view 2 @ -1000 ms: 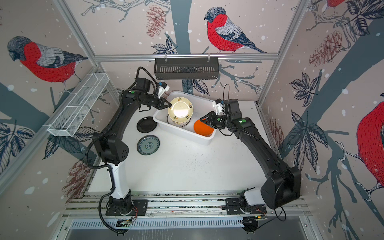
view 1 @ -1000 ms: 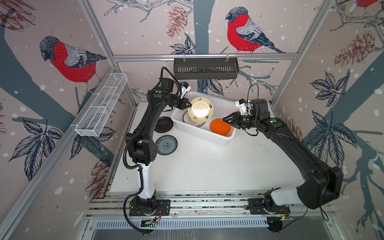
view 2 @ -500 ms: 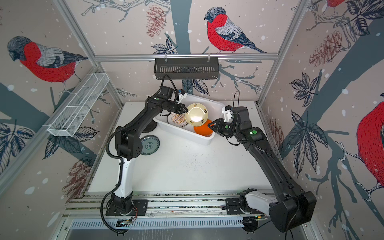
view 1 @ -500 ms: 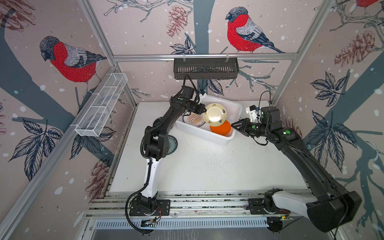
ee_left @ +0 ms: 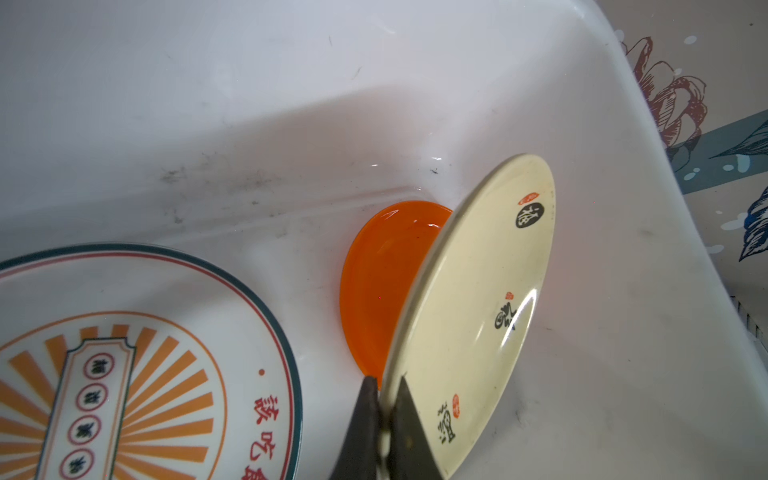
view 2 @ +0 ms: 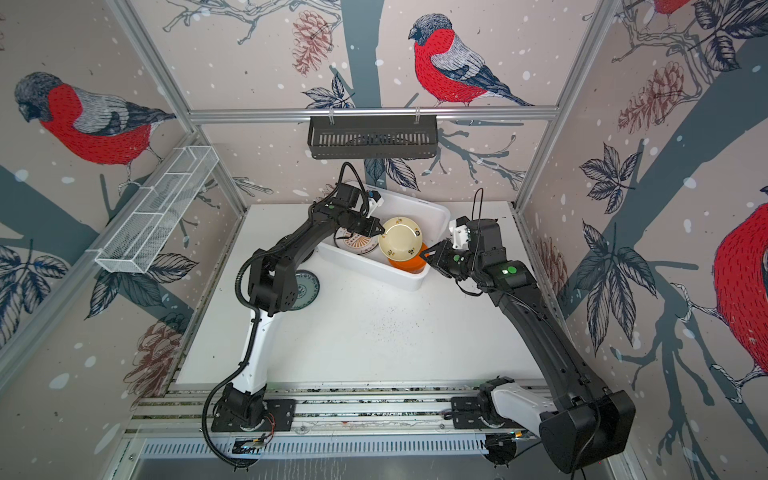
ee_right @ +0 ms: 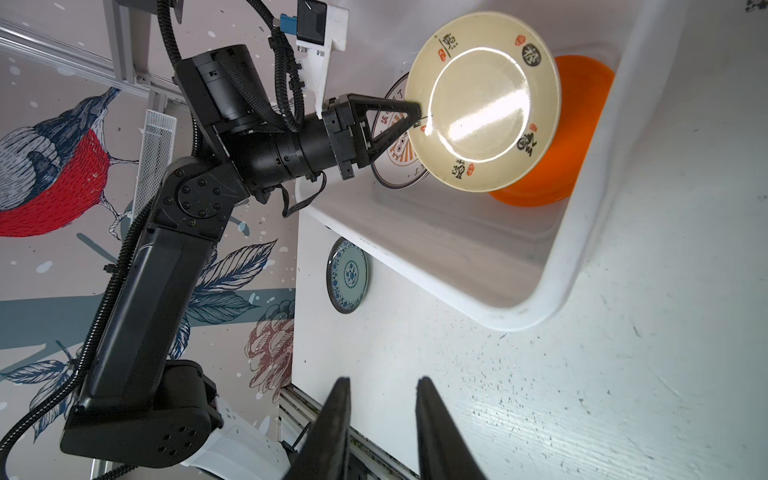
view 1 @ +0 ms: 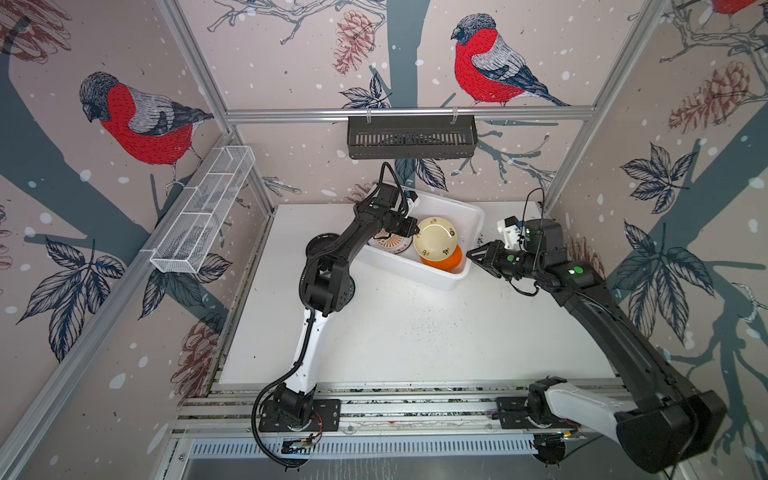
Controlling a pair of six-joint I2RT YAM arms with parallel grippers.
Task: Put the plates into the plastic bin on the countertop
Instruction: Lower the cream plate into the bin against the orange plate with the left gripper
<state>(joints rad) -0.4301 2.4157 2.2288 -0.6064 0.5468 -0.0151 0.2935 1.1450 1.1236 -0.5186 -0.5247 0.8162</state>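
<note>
The speckled white countertop (view 1: 415, 340) carries the white plastic bin (view 1: 415, 279). Its long axis runs slantwise, from the far end behind the left gripper's (view 1: 415, 230) fingers to the near end just in front of the right gripper's (ee_right: 382, 395) fingertips.

The left arm reaches over the bin, its fingers pressed onto the rim of the cream plate (view 1: 436, 239) and pinching it from both faces. That plate sticks straight out past the fingertips. It is tilted, with its hollow face up and turned toward the right arm.

A second ago it hung over the bin's far end, above the orange-sunburst plate (ee_left: 124, 365). It has since travelled along the bin and now hangs over the plain orange plate (ee_left: 374, 282), which lies on the bin floor beyond and below the fingertips. The right gripper, then at the orange plate, has backed out past the bin's end wall. Its fingers are slightly apart with nothing between them.

The cream plate is glossy, with small black characters and red seals round its rim (five groups, I count). The teal-patterned plate (ee_right: 348, 274) and the black plate (view 1: 319, 244) lie on the countertop outside the bin, under the left arm.
</note>
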